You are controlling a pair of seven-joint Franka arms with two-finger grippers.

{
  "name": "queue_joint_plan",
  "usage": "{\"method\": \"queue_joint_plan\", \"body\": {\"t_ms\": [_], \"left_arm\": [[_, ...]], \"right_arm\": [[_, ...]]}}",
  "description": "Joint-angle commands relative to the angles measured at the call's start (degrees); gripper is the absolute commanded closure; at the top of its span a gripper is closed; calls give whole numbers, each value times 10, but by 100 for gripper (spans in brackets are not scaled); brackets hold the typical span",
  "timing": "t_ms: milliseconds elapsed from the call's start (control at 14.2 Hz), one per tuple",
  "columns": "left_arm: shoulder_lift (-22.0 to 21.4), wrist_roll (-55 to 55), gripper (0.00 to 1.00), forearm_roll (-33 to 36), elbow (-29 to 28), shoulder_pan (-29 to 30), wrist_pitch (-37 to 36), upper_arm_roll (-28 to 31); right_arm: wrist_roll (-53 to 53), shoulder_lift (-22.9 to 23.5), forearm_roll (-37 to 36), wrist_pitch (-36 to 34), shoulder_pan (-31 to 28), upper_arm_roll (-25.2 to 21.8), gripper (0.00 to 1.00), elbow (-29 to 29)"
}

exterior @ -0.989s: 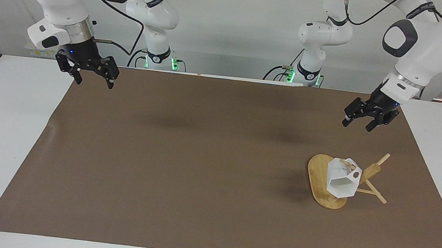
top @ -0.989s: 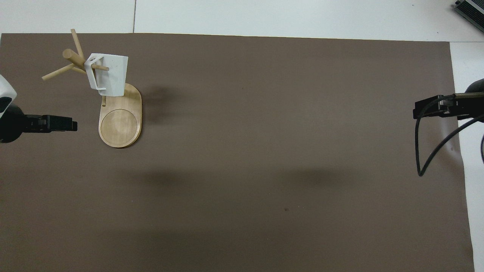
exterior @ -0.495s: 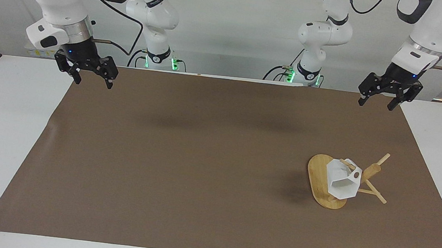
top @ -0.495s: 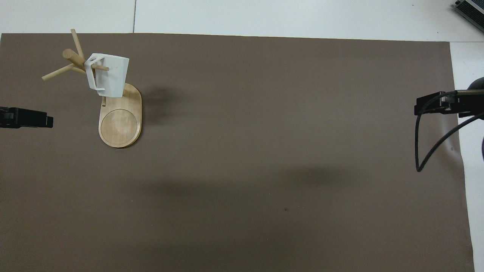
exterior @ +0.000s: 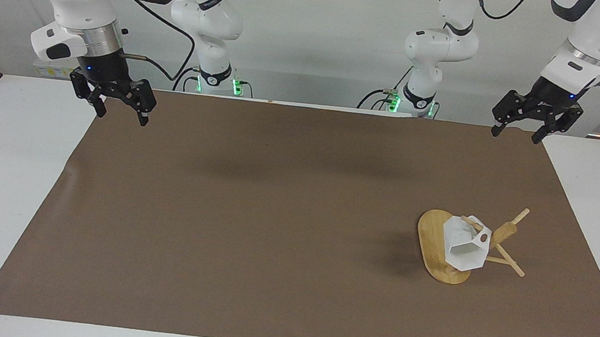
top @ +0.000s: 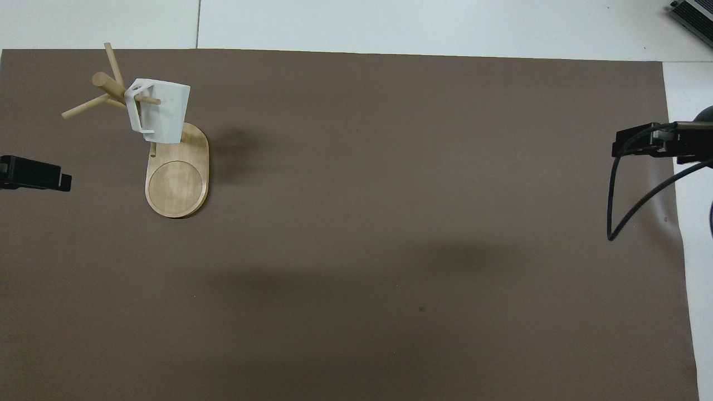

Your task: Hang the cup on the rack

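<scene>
The white faceted cup [exterior: 466, 245] hangs by its handle hole on a thin peg of the bamboo rack [exterior: 433, 242], which stands on the mat toward the left arm's end of the table. In the overhead view the cup [top: 161, 111] hangs over the oval base of the rack [top: 177, 186]. My left gripper [exterior: 515, 135] is open and empty, raised over the mat's edge at the left arm's end, well apart from the rack; it also shows in the overhead view [top: 36, 174]. My right gripper [exterior: 122, 115] is open and empty, raised over the mat's edge at the right arm's end [top: 640, 142].
A brown mat [exterior: 273, 215] covers most of the white table [exterior: 0, 189]. A black cable [top: 615, 211] loops down from the right gripper. A dark device [top: 693, 14] lies at the table's farthest corner at the right arm's end.
My left gripper has risen and shifted slightly toward the left arm's end of the table. The cup stays hung on the peg. My right gripper has shifted only slightly.
</scene>
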Motion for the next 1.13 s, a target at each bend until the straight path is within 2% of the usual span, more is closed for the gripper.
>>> {"method": "queue_joint_plan", "body": {"t_ms": [0, 141, 353, 1060], "left_arm": [[21, 2, 0, 17, 32, -19, -24, 1], [20, 3, 0, 30, 36, -42, -37, 9], [29, 5, 0, 39, 66, -87, -66, 60], [30, 5, 0, 44, 67, -121, -94, 80]], "right_arm": [[-31, -8, 10, 12, -6, 2, 0, -13], [-43, -8, 10, 12, -7, 2, 0, -13], [-39, -8, 11, 10, -9, 1, 0, -14], [-38, -9, 11, 10, -18, 1, 0, -16]]}}
